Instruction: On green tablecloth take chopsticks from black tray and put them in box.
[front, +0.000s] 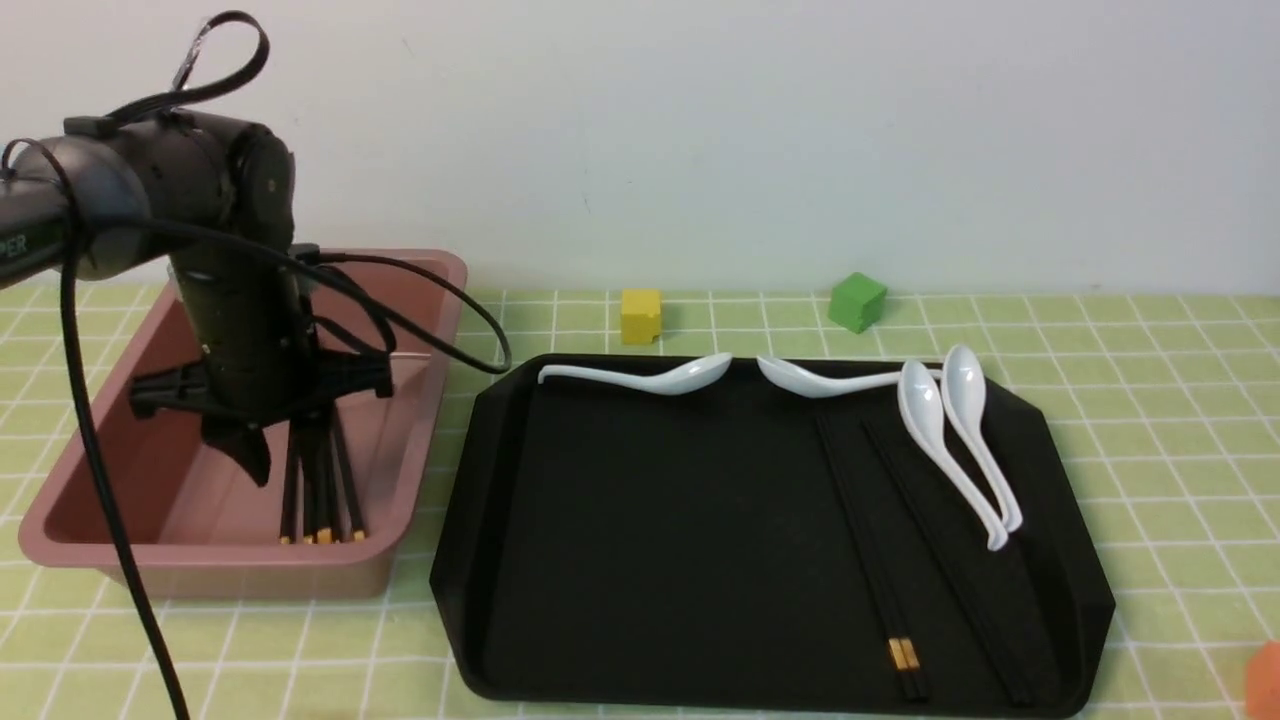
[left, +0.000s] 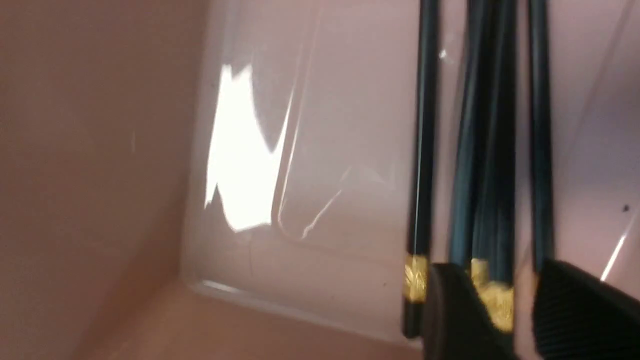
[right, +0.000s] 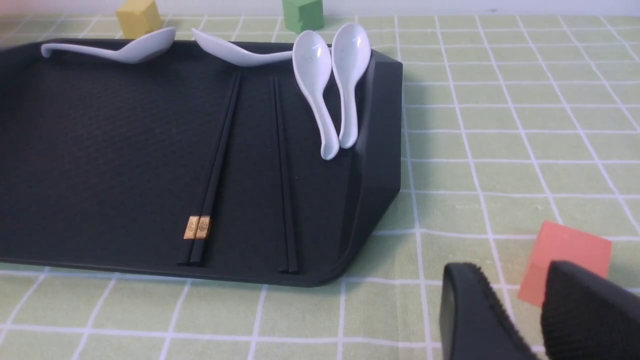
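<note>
The pink box (front: 70, 490) stands at the left of the green tablecloth (front: 1180, 420). Several black chopsticks (front: 320, 490) with gold bands lie in it. My left gripper (front: 270, 465) reaches down into the box just above them. In the left wrist view its jaws (left: 507, 272) stand slightly apart, and pink floor shows between the chopsticks (left: 492, 175) and one finger. The black tray (front: 650, 540) holds two more pairs of chopsticks (front: 870, 560) (front: 950, 560), which also show in the right wrist view (right: 215, 165). My right gripper (right: 515, 272) hovers over the cloth beside the tray (right: 100, 150), empty, with a narrow gap.
Several white spoons (front: 950, 440) lie along the tray's far edge and right side. A yellow cube (front: 641, 315) and a green cube (front: 858, 301) sit behind the tray. An orange cube (right: 565, 260) lies on the cloth just past my right fingertips.
</note>
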